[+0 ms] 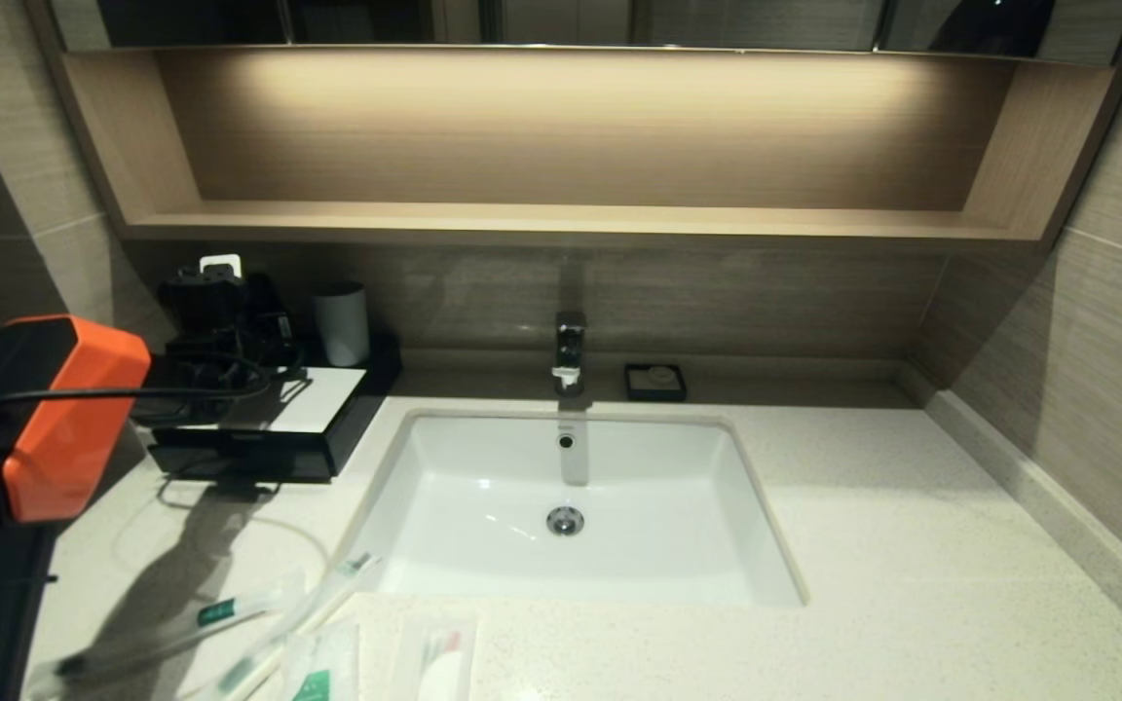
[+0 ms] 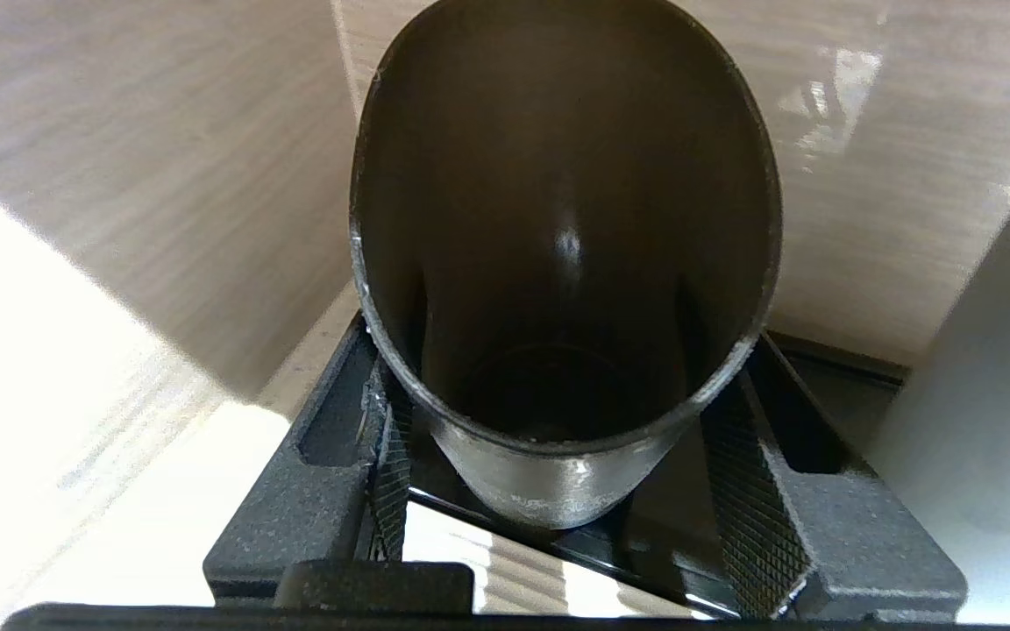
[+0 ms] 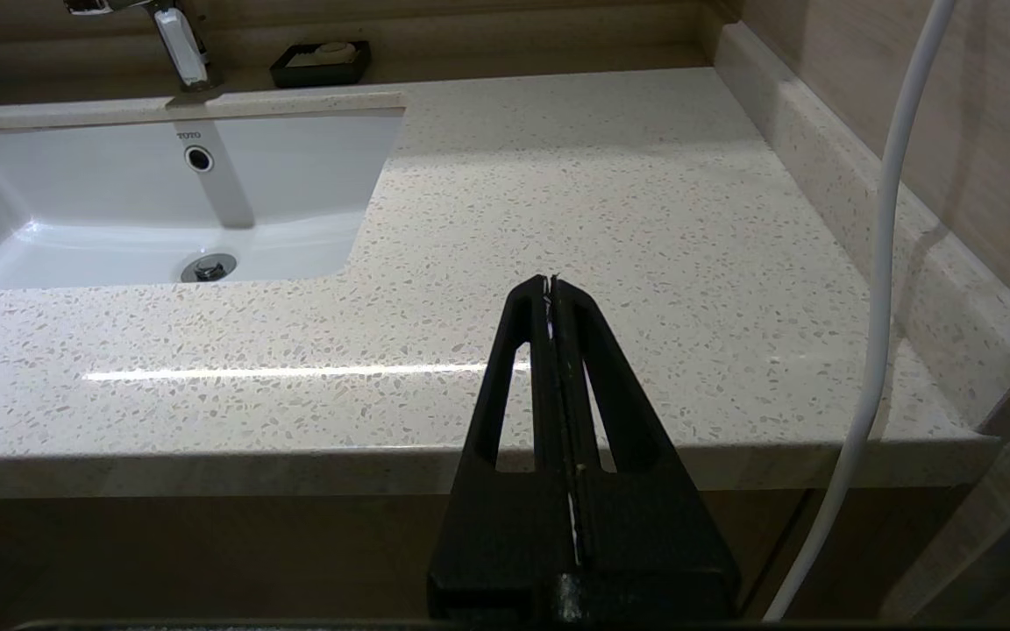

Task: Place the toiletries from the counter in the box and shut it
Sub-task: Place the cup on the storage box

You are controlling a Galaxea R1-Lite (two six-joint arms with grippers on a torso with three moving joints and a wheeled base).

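Over the back left corner of the counter (image 1: 912, 584), my left gripper (image 1: 212, 304) is shut on the black cup (image 2: 558, 263); both ridged pads (image 2: 391, 456) press its sides. The cup stands upright behind the box (image 1: 259, 450), a low black one with a white top panel. The toiletries lie near the counter's front left edge: two long toothbrush packets (image 1: 220, 613) (image 1: 322, 589), a green-marked sachet (image 1: 322, 672) and a packet with a white round piece (image 1: 439, 670). My right gripper (image 3: 551, 282) is shut and empty, hovering off the counter's front right edge.
A grey cup (image 1: 342, 323) stands right beside the black one. The white sink (image 1: 717, 458) fills the middle, with the tap (image 1: 570, 350) and a small black soap dish (image 1: 655, 382) behind it. A white cable (image 3: 882, 263) hangs beside my right arm.
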